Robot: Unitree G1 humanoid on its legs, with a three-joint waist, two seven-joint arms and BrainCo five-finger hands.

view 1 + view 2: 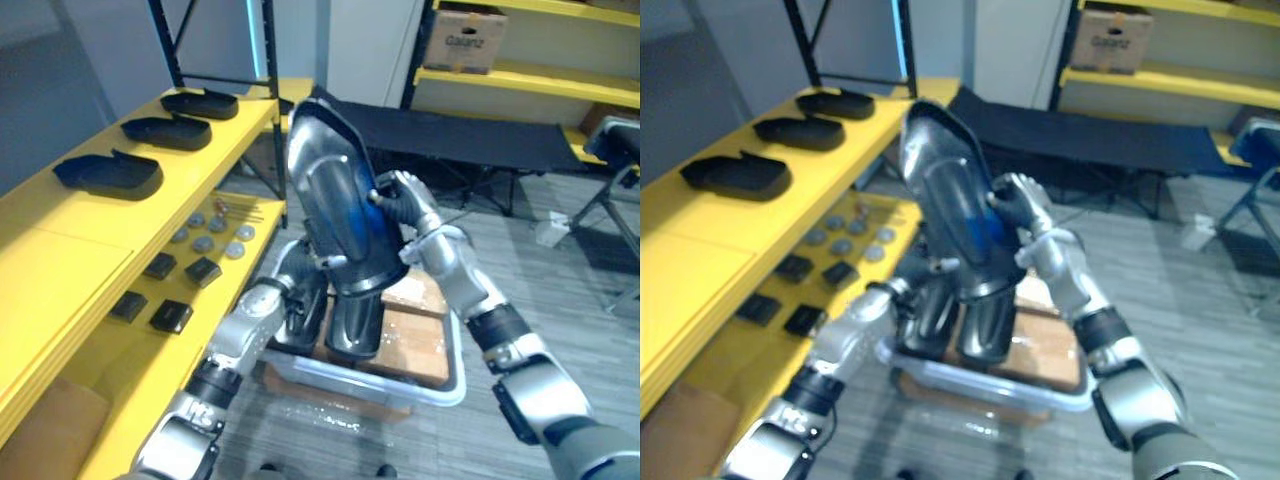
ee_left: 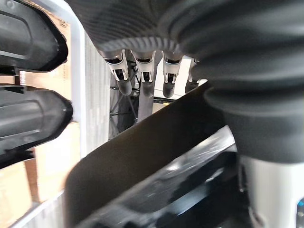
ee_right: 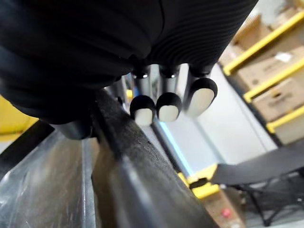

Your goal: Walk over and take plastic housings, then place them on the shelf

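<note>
My right hand has its fingers hooked over the rim of a large glossy black plastic housing, a long curved shell held on end above the clear plastic bin. My left hand sits at the shell's lower left edge in the head views. Its wrist view shows the fingers straight, reaching past the shell's smooth edge. In the bin, more dark housings stand beside brown cardboard boxes. Left of the bin, the yellow shelf carries three matte black shells.
</note>
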